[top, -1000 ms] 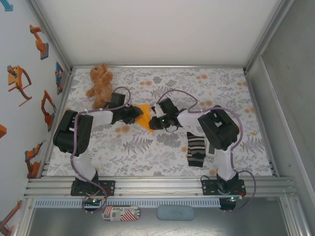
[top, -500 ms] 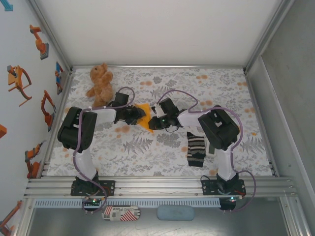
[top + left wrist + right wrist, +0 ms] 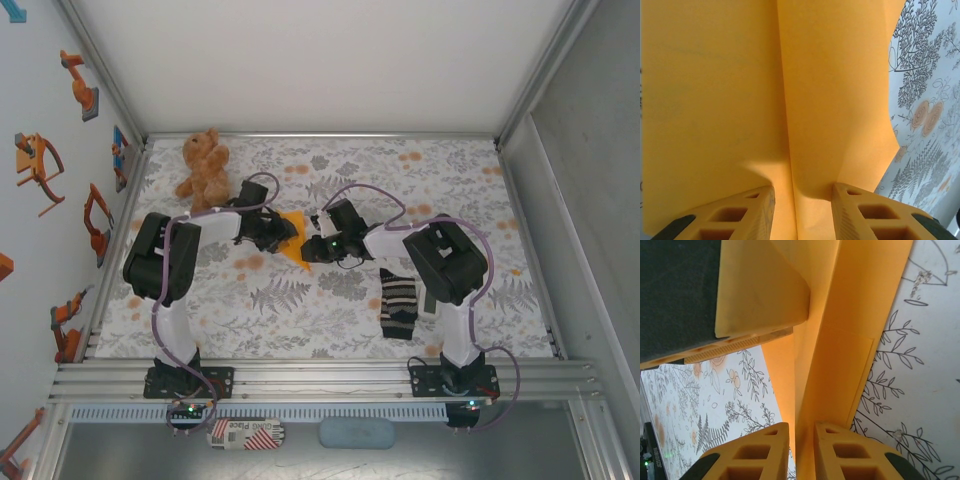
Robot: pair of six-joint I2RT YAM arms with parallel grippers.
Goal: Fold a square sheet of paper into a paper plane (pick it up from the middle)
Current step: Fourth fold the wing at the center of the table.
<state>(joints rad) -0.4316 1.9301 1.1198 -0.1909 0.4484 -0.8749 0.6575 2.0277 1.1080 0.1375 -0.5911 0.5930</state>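
Between left hand (image 3: 802, 192), parted, and right hand (image 3: 801, 427), narrow: centre-creased orange-yellow paper plane (image 3: 293, 245).

Two black-and-white arms (image 3: 162, 262), looping purple cables (image 3: 352, 189), orange hollow-celled jaws, black bases (image 3: 186, 382).

Lab test cell: aluminium frame (image 3: 320, 372), white panel walls (image 3: 320, 60).

paper plane (image 3: 293, 248) partly hidden fr. above, edges cropped — wrist cams
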